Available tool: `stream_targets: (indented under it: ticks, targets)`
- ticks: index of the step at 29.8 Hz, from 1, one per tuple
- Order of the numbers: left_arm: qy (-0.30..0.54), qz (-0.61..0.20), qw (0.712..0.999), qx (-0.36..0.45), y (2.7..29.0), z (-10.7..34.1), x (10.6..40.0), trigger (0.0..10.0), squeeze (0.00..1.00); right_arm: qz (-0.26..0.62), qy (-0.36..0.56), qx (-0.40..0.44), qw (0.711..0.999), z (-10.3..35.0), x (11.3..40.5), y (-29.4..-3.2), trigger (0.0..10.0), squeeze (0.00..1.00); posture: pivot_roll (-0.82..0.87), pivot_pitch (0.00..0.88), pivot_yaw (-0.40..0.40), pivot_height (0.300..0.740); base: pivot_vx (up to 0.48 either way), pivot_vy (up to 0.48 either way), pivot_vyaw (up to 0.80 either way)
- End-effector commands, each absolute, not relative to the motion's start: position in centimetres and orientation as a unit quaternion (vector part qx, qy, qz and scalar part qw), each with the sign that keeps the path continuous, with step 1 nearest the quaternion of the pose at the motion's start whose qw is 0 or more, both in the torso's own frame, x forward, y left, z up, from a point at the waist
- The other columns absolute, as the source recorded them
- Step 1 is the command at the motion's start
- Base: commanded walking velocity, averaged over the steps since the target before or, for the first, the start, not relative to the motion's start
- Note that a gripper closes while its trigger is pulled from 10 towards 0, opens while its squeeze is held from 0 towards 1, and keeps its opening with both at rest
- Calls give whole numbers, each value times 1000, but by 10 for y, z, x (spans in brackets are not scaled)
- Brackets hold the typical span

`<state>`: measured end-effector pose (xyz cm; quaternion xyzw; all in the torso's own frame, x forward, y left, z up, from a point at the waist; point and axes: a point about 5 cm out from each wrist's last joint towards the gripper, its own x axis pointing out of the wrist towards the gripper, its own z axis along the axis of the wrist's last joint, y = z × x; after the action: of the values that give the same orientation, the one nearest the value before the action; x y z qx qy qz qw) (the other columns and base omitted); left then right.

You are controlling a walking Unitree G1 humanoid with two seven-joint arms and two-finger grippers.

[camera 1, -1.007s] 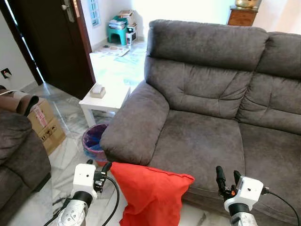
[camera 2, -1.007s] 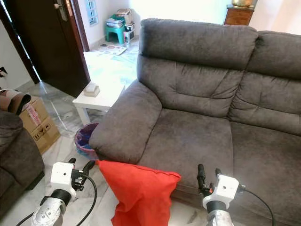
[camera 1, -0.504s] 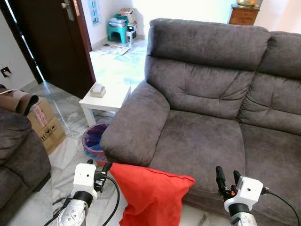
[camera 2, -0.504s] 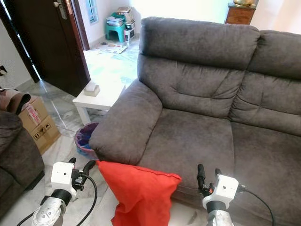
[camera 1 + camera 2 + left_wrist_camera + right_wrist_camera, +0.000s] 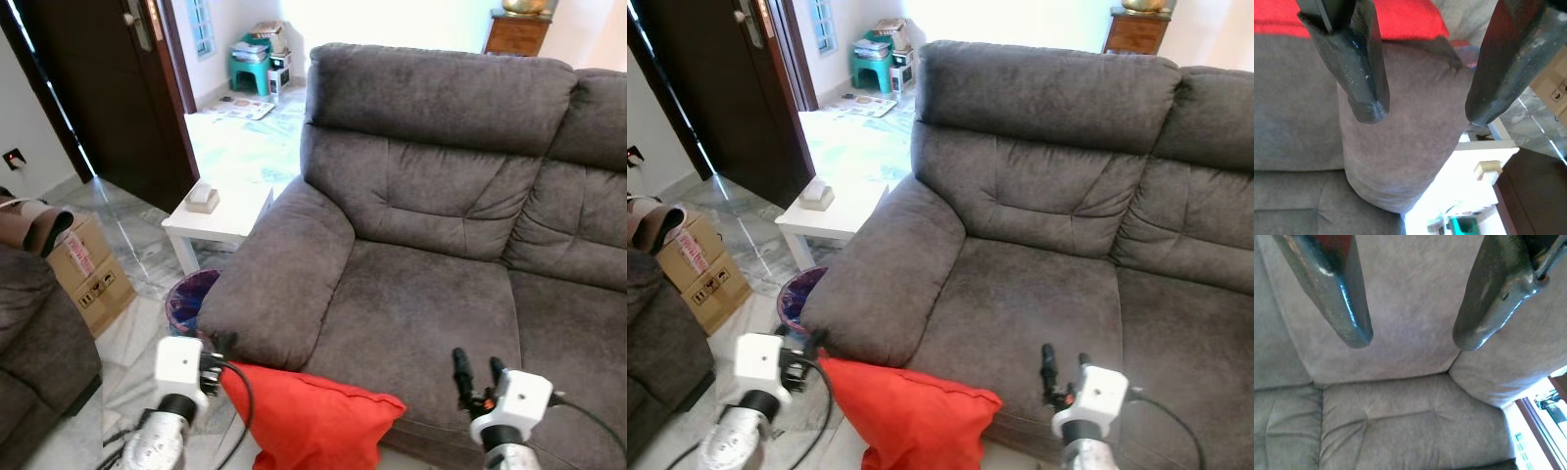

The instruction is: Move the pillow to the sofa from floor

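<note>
A: Pillow (image 5: 309,421) first. Where do we put it relative to the sofa (image 5: 431,245)?

B: We put it low against the sofa's front edge, just below the nose of the armrest (image 5: 279,279). It is red, it lies broadly along the front of the seat cushion (image 5: 421,313), and one corner pokes toward the middle of that cushion. We cannot see its underside, so whether it rests on the floor (image 5: 137,323) or hangs clear of it we cannot tell.

A: And the left gripper (image 5: 217,354)?

B: It sits at the pillow's armrest-side corner, touching or very nearly so. In the left wrist view its two black fingers (image 5: 1359,73) stand apart with the armrest showing between them and red cloth behind their roots. So the tips close on nothing, though the corner may be caught further back; the head views are too cramped there to say.

A: So the pillow lies behind the fingertips, not ahead of them?

B: That is our reading. The fingers point forward, nearly level, at the front of the armrest.

A: Right gripper (image 5: 472,370)?

B: It hovers over the front of the seat cushion, on the far side of the pillow's free corner and apart from it. Its fingers (image 5: 1337,293) are spread and empty, with only grey upholstery between them.

A: Which arm is nearer, then?

B: The left, plainly. We judge the move turns on lifting that corner up and over the seat's front edge.
</note>
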<state>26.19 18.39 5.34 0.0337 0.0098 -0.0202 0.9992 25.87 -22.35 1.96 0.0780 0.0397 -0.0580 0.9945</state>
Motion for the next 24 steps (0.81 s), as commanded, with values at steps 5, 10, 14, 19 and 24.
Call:
stream_targets:
  ticks: [5, 10, 14, 19, 24]
  targets:
    - [15, -13, 999, 44, 191, 53, 260, 10000, 0, -50, 42, 86, 994, 18, 259, -216, 10000, 0, -17, 75, 7, 740, 0, 0, 0]
    - [15, -16, 999, 47, 190, 53, 260, 10000, 0, -48, 42, 88, 994, 18, 259, -215, 10000, 0, -18, 76, 7, 740, 0, 0, 0]
    - [15, -16, 999, 50, 190, 53, 259, 10000, 0, -45, 42, 89, 994, 18, 259, -215, 10000, 0, -16, 75, 6, 740, 0, 0, 0]
    - [14, -17, 999, 49, 190, 53, 259, 10000, 0, -38, 42, 86, 995, 19, 260, -213, 10000, 0, -17, 75, 6, 740, 0, -394, 0]
    - [11, -14, 999, 44, 190, 54, 260, 10000, 0, -36, 43, 85, 995, 18, 260, -213, 10000, 0, -17, 76, 6, 740, 0, -149, 0]
